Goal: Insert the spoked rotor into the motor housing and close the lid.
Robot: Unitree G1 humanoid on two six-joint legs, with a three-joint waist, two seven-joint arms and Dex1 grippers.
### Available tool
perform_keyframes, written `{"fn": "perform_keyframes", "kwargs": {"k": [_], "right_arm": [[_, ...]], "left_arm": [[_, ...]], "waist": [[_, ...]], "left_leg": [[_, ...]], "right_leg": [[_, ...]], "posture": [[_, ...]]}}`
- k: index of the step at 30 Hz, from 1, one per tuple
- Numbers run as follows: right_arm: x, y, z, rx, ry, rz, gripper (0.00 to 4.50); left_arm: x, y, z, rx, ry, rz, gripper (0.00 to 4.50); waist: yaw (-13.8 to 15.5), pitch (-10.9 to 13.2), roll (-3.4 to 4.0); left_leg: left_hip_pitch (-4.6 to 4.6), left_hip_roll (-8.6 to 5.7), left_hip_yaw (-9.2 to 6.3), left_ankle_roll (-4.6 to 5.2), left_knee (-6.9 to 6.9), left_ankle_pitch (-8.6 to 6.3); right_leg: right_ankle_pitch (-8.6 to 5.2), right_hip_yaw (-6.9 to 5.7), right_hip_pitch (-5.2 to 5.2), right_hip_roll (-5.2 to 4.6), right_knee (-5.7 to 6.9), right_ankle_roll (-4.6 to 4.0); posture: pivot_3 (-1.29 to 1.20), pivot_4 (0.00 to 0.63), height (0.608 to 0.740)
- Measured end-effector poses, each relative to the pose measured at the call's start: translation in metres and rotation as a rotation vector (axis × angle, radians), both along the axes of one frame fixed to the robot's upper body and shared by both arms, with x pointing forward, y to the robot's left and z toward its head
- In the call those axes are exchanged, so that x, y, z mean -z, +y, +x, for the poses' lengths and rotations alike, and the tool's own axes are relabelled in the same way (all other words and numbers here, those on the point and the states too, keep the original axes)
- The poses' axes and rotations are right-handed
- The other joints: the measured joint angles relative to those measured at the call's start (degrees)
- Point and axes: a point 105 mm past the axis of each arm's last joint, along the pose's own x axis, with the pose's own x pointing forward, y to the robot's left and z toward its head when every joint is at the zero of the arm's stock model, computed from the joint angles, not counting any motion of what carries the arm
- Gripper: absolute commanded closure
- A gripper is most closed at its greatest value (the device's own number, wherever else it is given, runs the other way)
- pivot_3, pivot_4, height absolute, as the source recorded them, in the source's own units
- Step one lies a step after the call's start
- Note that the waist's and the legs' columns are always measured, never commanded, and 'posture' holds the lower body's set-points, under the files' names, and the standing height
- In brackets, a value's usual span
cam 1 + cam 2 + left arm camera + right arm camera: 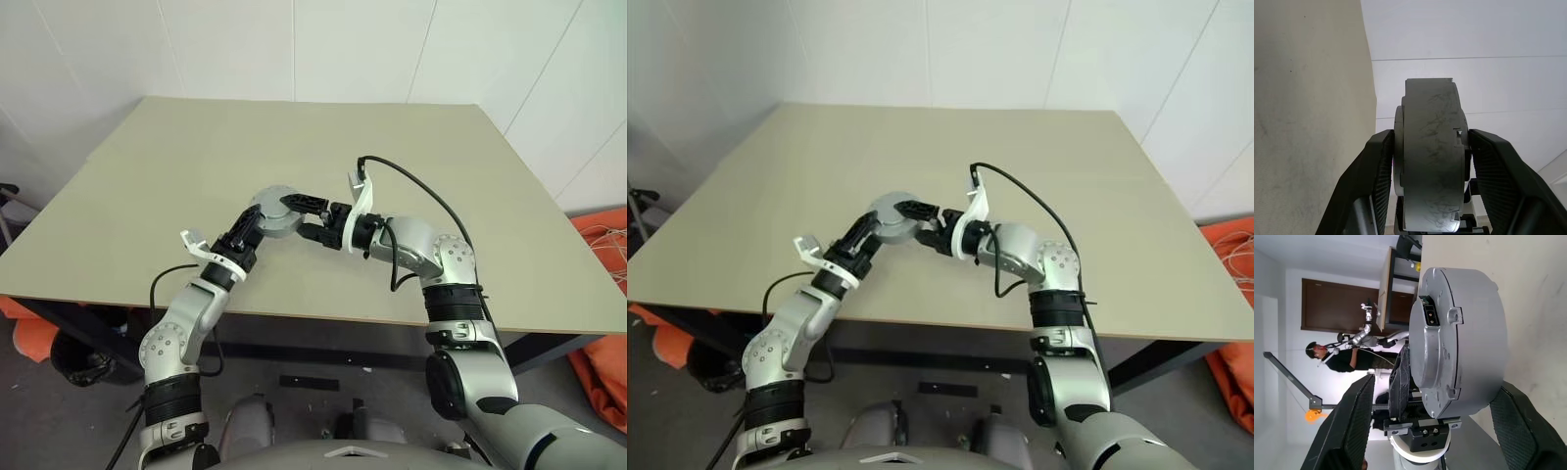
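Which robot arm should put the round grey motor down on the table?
Probably the left. The left gripper clamps the motor housing above the table. The right gripper stands open around it, not gripping.

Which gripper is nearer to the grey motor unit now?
Left. The left gripper clamps the grey motor unit between its jaws. The right gripper sits just beside it with jaws open around it, not gripping.

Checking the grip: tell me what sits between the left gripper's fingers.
The grey round motor housing, on edge between the left gripper's black fingers, in the left wrist view.
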Motion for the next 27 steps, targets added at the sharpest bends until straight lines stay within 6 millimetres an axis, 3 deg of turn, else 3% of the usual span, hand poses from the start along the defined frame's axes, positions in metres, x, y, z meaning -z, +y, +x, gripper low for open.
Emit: {"fn": "perform_keyframes", "kwargs": {"k": [27], "right_arm": [[0.012,-0.004,0.004,0.021,-0.005,-0.072,0.43]], "left_arm": [[-0.005,0.0,0.003,-0.053,-0.002,-0.003,2.38]], "waist": [[0.0,0.0,-0.01]], "left_leg": [[-0.01,0.0,0.0,0.0,0.01,0.0]], "right_leg": [[0.0,0.0,0.03,0.0,-0.01,0.0]], "posture": [[0.0,0.0,0.74]]}}
